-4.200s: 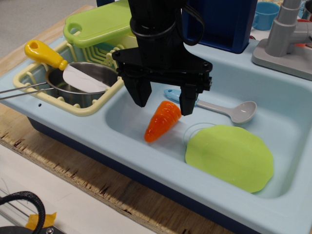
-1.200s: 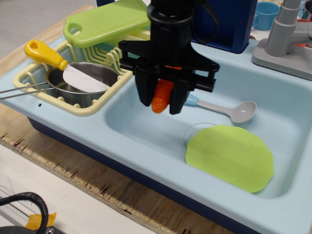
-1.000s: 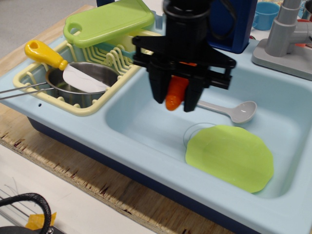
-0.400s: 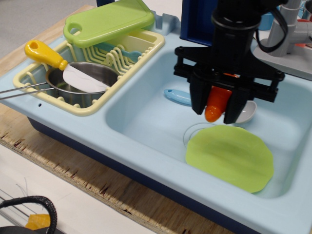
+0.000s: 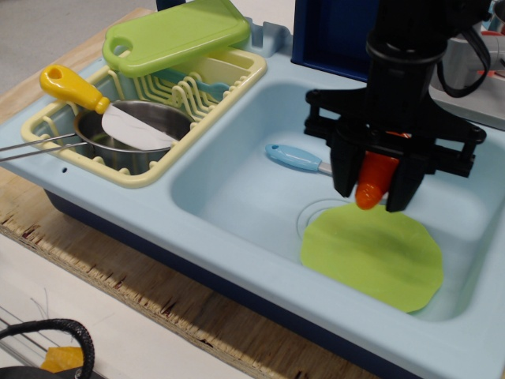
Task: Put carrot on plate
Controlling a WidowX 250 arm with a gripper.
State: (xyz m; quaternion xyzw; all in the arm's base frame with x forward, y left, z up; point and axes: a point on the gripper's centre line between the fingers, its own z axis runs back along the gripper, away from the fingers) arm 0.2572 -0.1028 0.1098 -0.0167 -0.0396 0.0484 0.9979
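Your black gripper (image 5: 372, 189) is clamped on the orange toy carrot (image 5: 373, 178), which hangs between the two fingers with its narrow tip pointing down. The carrot is held in the air over the sink basin (image 5: 237, 201), above the far edge of the lime-green plate (image 5: 371, 257); its tip is close to the plate, but you cannot tell from this angle whether it touches. The plate lies flat on the basin floor toward the right side.

Just left of the gripper you can see the light-blue handle of a spoon (image 5: 293, 157) lying on the basin floor; its bowl end is hidden behind the fingers.

On the left, the cream dish rack (image 5: 162, 160) holds a metal pot (image 5: 130, 136) with a yellow-handled utensil (image 5: 75, 89) resting across it. A thicker lime-green cutting board (image 5: 175, 34) leans on the rack's far side. The whole light-blue sink unit sits on a wooden board (image 5: 126, 272).
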